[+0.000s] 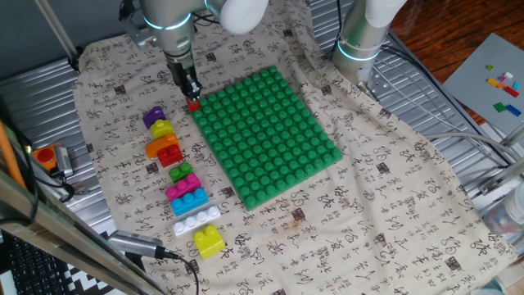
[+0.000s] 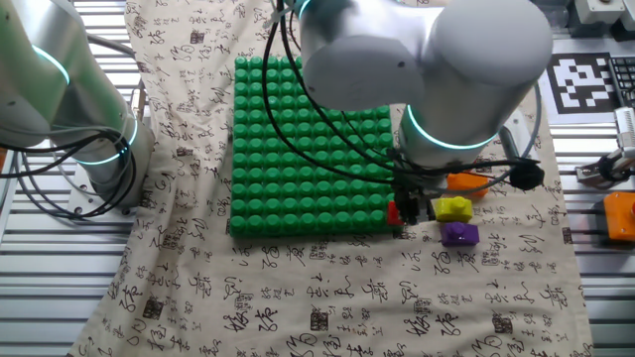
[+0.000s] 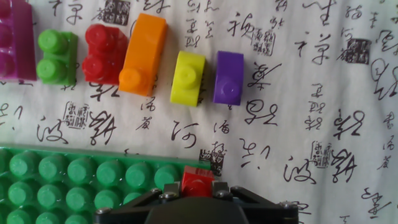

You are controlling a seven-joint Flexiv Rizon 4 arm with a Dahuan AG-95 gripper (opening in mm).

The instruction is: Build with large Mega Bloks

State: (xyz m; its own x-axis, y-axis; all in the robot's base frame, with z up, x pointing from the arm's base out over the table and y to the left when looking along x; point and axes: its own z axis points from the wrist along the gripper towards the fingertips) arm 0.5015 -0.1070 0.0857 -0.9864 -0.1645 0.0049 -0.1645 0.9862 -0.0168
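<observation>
The table is covered by a cloth [image 1: 385, 205] printed with black characters, and a green studded baseplate [image 1: 266, 135] lies on it. The gripper [image 1: 193, 97] pinches a small red brick [image 1: 194, 105], holding it at the baseplate's corner nearest the row of loose bricks [image 1: 182, 182]. The brick's studs appear to face up; its long axis cannot be read, since the fingers hide most of it.

Risks, as judged:
- The brick sits at the very edge. Any offset toward the cloth leaves it overhanging or tipping off the baseplate.
- Misalignment with the studs prevents seating; downward force then shifts the baseplate on the loose cloth.
</observation>
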